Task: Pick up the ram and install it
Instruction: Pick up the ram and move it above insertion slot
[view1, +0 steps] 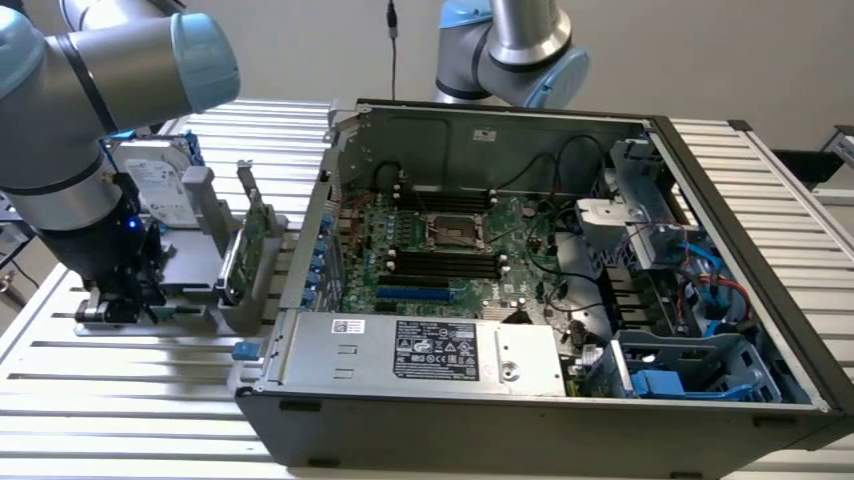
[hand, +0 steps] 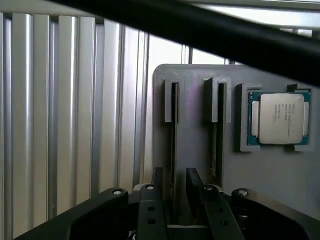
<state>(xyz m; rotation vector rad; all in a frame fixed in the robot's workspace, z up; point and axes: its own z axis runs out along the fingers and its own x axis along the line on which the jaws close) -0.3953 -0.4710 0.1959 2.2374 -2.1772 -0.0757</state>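
In the wrist view two ram sticks stand on edge in a grey holder (hand: 195, 80). My gripper (hand: 174, 176) straddles the ram (hand: 173, 125) in one slot, and its two dark fingers (hand: 157, 182) are part-open on either side of the stick. A second stick (hand: 216, 135) stands in the neighbouring slot, untouched. In the exterior view my gripper (view1: 114, 300) is down at the holder on the exterior view's left, beside the open computer case (view1: 534, 300). The black memory slots (view1: 441, 262) on the motherboard lie in the middle of the case.
A processor chip (hand: 280, 118) rests in the holder's recess beside the sticks. A tall green expansion card (view1: 248, 250) and a silver hard drive (view1: 154, 185) stand upright between my arm and the case. A second arm (view1: 514, 50) rises behind the case. The table is slatted metal.
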